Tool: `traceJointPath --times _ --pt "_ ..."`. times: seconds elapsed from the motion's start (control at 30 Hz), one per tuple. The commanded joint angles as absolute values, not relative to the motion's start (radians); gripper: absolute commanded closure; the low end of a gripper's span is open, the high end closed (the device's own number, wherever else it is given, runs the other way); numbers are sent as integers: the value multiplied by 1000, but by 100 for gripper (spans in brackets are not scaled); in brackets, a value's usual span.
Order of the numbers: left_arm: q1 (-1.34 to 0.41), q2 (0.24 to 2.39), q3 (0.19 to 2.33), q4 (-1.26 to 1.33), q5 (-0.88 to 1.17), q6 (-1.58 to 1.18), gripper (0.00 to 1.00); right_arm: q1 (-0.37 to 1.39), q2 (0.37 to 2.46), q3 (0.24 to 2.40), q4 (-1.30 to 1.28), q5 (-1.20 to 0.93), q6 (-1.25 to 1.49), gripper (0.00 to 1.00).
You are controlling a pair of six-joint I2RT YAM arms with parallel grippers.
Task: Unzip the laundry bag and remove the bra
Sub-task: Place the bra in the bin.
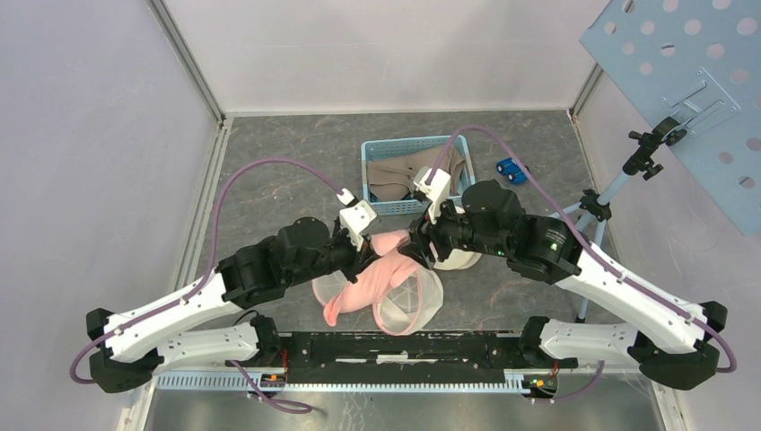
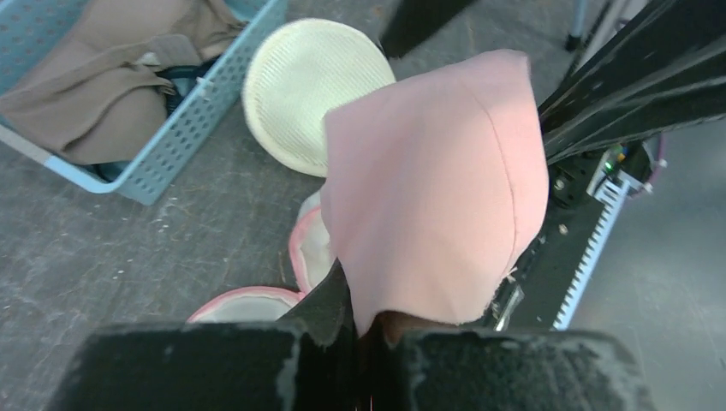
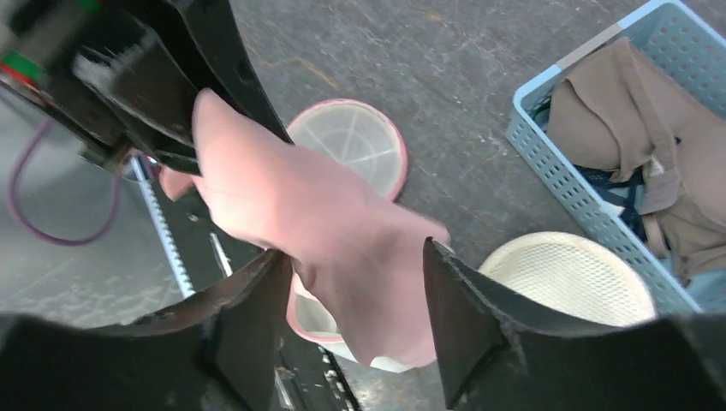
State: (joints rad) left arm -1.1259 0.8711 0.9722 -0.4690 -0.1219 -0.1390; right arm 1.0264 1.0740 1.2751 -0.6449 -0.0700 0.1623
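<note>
Crowded at the centre of the top view, where the left gripper and right gripper meet around the raised pink bra, with the laundry bag spread just below and a cream mesh disc under the right arm. Blocked at upper centre by the blue basket, and at upper right by a small blue toy and a stand. Open over bare table in the upper left.
</note>
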Motion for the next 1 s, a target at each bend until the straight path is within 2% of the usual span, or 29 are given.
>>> traceJointPath --times 0.0,0.07,0.2,0.4,0.5,0.6,0.67,0.7,0.77,0.83,0.97 --pt "-1119 883 1005 -488 46 -116 98 1022 1002 1285 -616 -128 96 27" --pt "-1119 878 1010 -487 87 -123 98 1022 968 1265 -618 -148 56 23" --pt "-1119 875 1021 -483 132 -127 98 1023 916 1234 -621 -215 9 22" --pt "-1119 927 1063 -483 205 -142 98 1024 952 1195 -616 -364 -30 29" --pt "-1118 939 1069 -475 215 -150 98 1025 954 1188 -606 -374 -40 32" --pt "-1119 934 1065 -458 224 -158 98 1025 961 1184 -626 -356 -57 43" --pt "-1119 931 1065 -454 230 -158 95 1025 958 1173 -630 -350 -58 62" --pt "-1119 931 1063 -455 224 -158 89 1025 956 1168 -620 -355 -53 73" --pt "-1117 929 1061 -461 181 -167 63 1025 948 1157 -593 -353 -27 99" --pt "-1107 922 1056 -467 123 -192 30 1022 947 1160 -576 -336 -2 100" --pt "-1021 881 1054 -487 33 -260 1 1007 968 1182 -576 -243 84 100"
